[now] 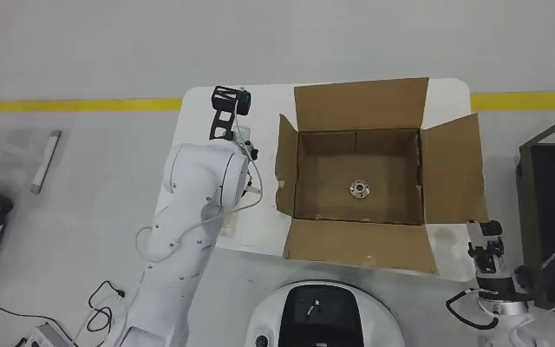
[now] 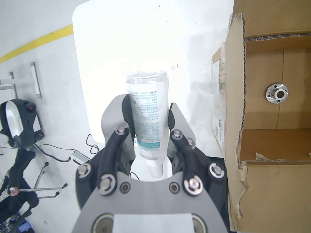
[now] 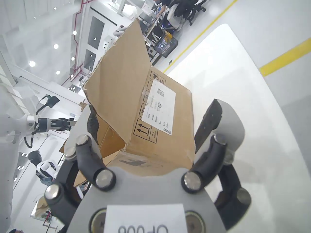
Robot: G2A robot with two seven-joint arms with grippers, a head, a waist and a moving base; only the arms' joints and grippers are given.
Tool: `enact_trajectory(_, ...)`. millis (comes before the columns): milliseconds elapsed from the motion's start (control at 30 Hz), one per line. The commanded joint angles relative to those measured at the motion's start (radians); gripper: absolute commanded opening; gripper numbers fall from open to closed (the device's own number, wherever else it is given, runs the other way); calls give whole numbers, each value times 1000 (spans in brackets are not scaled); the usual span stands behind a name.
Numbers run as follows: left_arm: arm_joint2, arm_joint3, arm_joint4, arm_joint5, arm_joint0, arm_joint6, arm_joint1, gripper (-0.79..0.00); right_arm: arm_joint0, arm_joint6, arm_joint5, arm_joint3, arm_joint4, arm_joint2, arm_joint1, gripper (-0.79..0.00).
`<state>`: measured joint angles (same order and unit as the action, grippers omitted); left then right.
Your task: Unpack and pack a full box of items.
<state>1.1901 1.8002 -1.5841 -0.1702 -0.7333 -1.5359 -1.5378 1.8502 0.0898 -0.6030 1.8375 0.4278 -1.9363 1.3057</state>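
White table [image 2: 121, 37] lies under my left pincer [image 2: 150, 107], clamped on a clear labelled bottle [image 2: 145, 98], just beside the open box [image 2: 264, 144]. Recommended: keep grip firm, clear the torn flap [image 2: 234, 73], avoid the metal flange [image 2: 277, 94] inside.

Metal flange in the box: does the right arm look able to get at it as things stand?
Probably yes. The right pincer is open and empty beside the box; the flange lies alone on its floor, top open. It must clear the side flap first.
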Motion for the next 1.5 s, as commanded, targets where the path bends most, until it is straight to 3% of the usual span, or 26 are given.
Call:
enact_trajectory(0,0,0,0,0,0,0,0,-785,-7,17,0,-9,16,-6,0,0)
enact_trajectory(67,0,0,0,0,0,0,0,-785,-12,38,1,-15,32,-12,1,0)
enact_trajectory(133,0,0,0,0,0,0,0,-785,-14,54,-1,-18,46,-15,2,-215)
enact_trajectory(200,0,0,0,0,0,0,0,-785,-13,60,-12,-13,61,-21,1,-268)
enact_trajectory(300,0,0,0,0,0,0,0,-785,-1,92,-25,12,103,-38,2,-225)
enact_trajectory(400,0,0,0,0,0,0,0,-785,23,146,-33,39,155,-54,6,-111)
enact_trajectory(600,0,0,0,0,0,0,0,-785,55,237,-4,72,265,-92,12,-123)
enact_trajectory(700,0,0,0,0,0,0,0,-785,65,280,23,94,339,-114,15,-286)
enact_trajectory(733,0,0,0,0,0,0,0,-785,69,290,29,97,355,-118,16,-434)
enact_trajectory(767,0,0,0,0,0,0,0,-785,71,299,36,103,371,-123,16,-496)
enact_trajectory(800,0,0,0,0,0,0,0,-785,73,307,45,108,395,-130,17,-702)
enact_trajectory(833,0,0,0,0,0,0,0,-785,72,316,56,111,425,-135,17,-785)
enact_trajectory(1100,17,-9,-2,44,-38,26,4,-785,33,457,95,90,686,-130,16,-785)
enact_trajectory(1467,69,-2,-53,128,-141,0,18,-785,-7,506,112,41,772,-120,12,-785)
